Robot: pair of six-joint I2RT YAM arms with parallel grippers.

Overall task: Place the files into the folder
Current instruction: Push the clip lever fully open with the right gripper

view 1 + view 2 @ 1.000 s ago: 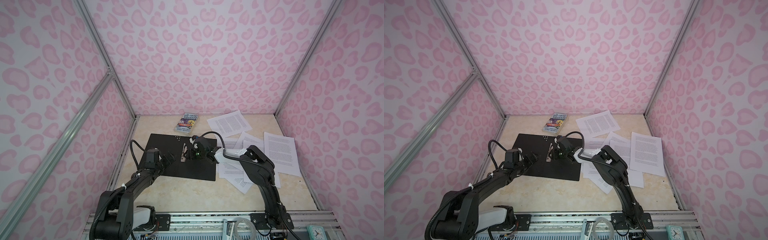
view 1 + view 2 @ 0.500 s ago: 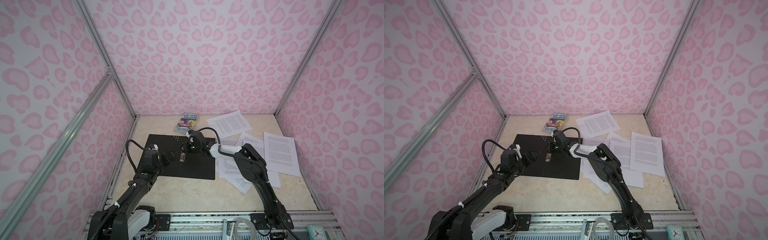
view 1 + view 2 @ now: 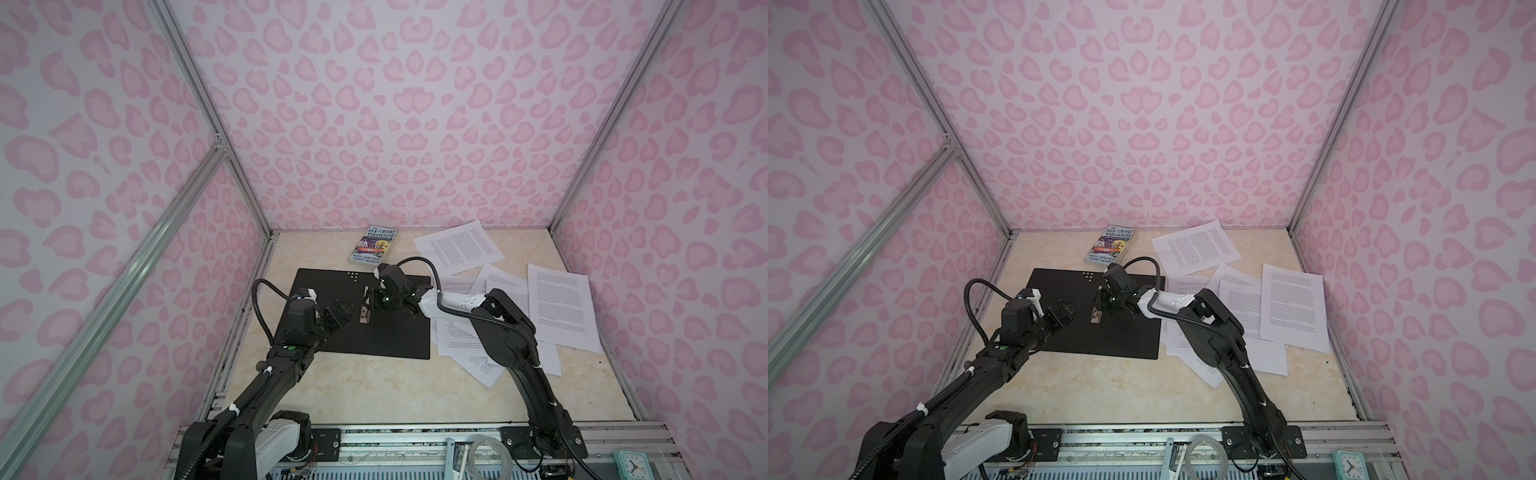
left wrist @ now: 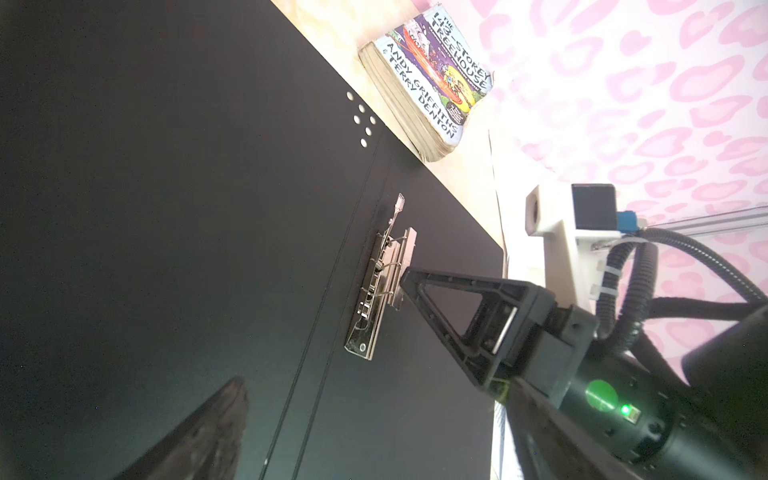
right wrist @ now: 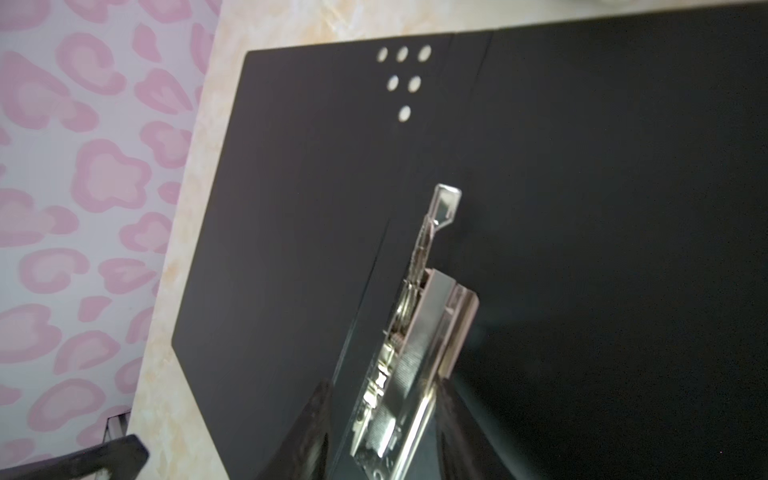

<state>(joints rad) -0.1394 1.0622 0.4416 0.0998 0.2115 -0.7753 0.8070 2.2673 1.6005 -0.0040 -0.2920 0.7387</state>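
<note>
The folder (image 3: pixel 332 332) (image 3: pixel 1059 332) lies open and flat, black inside up, with a metal clip (image 3: pixel 365 309) (image 3: pixel 1096 309) (image 4: pixel 382 282) (image 5: pixel 415 353) at its spine. My right gripper (image 3: pixel 370 302) (image 3: pixel 1101 302) (image 5: pixel 384 380) reaches across and is part open around that clip, one finger (image 4: pixel 457 307) against its raised plate. My left gripper (image 3: pixel 343 318) (image 3: pixel 1069 313) (image 4: pixel 374 436) hovers open over the folder's left half, holding nothing. The files, white printed sheets (image 3: pixel 559 307) (image 3: pixel 1291 307), lie scattered on the table right of the folder, one (image 3: pixel 457 247) near the back wall.
A colourful paperback book (image 3: pixel 373 246) (image 3: pixel 1111 246) (image 4: pixel 432 79) lies just behind the folder's far edge. Pink patterned walls close in the table on three sides. A small clock (image 3: pixel 631 465) and a tape roll (image 3: pixel 488 457) sit on the front rail.
My right gripper has shifted a little left onto the clip and its jaws have narrowed around it. The left arm has lifted its elbow; its gripper stays open by the clip.
</note>
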